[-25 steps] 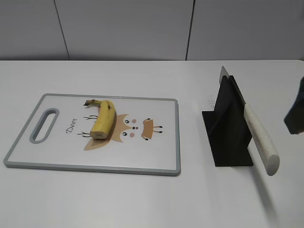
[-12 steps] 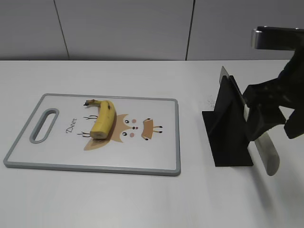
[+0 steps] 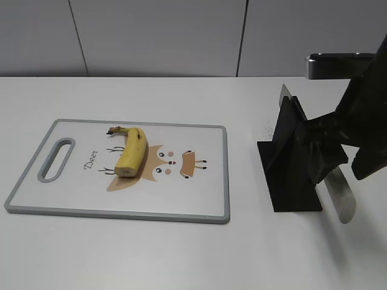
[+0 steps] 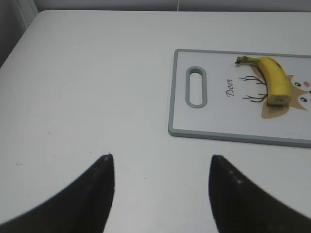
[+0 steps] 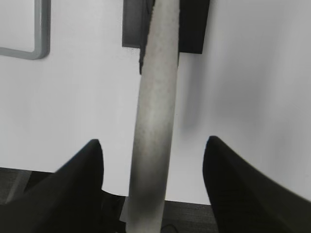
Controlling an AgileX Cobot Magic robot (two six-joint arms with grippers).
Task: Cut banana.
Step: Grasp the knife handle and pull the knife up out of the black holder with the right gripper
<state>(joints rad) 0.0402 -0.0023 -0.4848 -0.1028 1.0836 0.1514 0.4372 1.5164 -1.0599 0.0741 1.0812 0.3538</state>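
Observation:
The banana (image 3: 131, 151) lies on the cutting board (image 3: 72, 199), stem tip toward the back, blunt cut end toward the front; it also shows in the left wrist view (image 4: 274, 80). A knife with a pale handle (image 3: 338, 193) rests in a black stand (image 3: 290, 163). My right gripper (image 3: 326, 163) is open with its fingers on either side of the knife handle (image 5: 155, 111), not touching it. My left gripper (image 4: 160, 160) is open and empty over bare table, left of the board (image 4: 180, 107).
The board has a grey rim, a handle slot (image 3: 55, 158) at its left end and a brown deer print (image 3: 172, 166). A grey panelled wall stands behind the table. The table's front edge shows under the right gripper (image 5: 48, 172).
My right arm has come in from the right edge and lowered over the knife handle, its open fingers now straddling it. Banana, board and knife have not moved.

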